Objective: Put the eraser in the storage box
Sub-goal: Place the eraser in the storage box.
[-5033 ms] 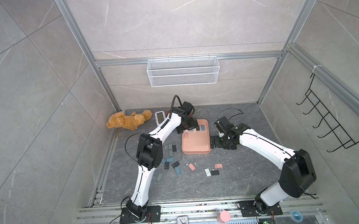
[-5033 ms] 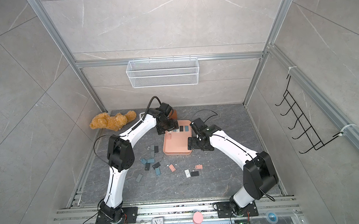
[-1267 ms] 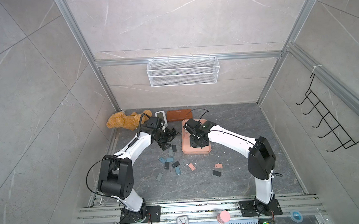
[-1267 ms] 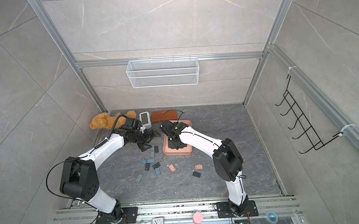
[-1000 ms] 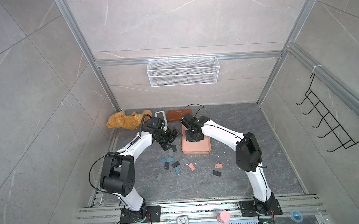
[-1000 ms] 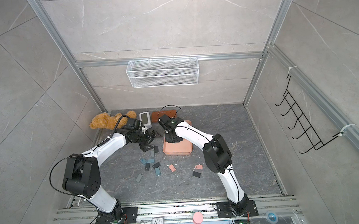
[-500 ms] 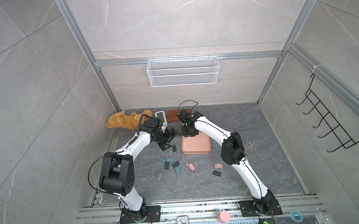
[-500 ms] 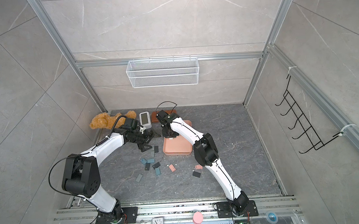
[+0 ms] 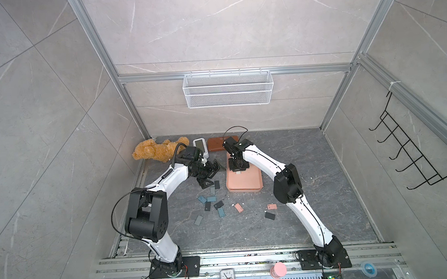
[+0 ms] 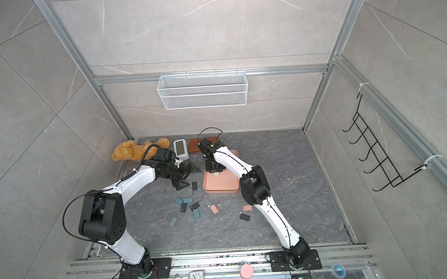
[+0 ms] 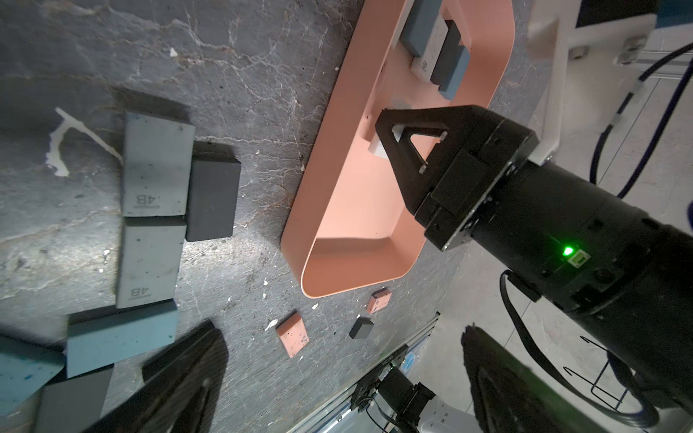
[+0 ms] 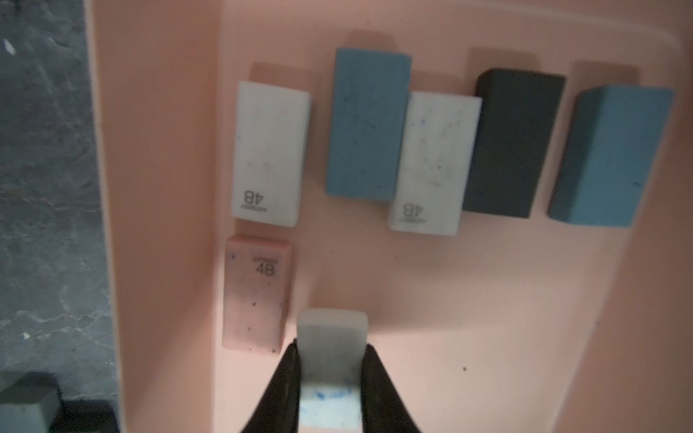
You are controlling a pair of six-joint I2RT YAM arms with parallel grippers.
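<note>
Vs 5 s back: the left gripper [image 9: 211, 174] has pulled off the storage box [image 9: 245, 179] and now sits at its left side. The right gripper [image 9: 237, 170] has gone from the box's right rim to its upper-left end. The black block [image 9: 269, 216] at lower centre now lies alone; the white one beside it is gone. Since half a second ago, almost no change.

Right wrist view only:
- The right gripper [image 12: 332, 345] is clenched on a white eraser [image 12: 332, 369] with a blue smudge on its near face.
- It holds the eraser inside the storage box [image 12: 468, 300], just beside a pink eraser [image 12: 257, 294].
- Five more blocks [image 12: 367, 123] lie in a row beyond: two white, two blue, one black.
- Whether the held one touches the box floor, cannot tell.
- In both top views the eraser [image 10: 216, 173] is just a white speck under the gripper.

Left wrist view only: the left fingers [image 11: 180, 375] are spread wide with nothing between them. Grey 4B blocks [image 11: 153, 168] lie on the table [image 11: 262, 75] near the box wall.

Pose:
- Right arm – elbow bent right of the box, forearm running up-left in the top frames, wrist tipped down into the box.
- Left arm – elbow at lower left, forearm running up-right, gripper low over the table and pointing at the box.
</note>
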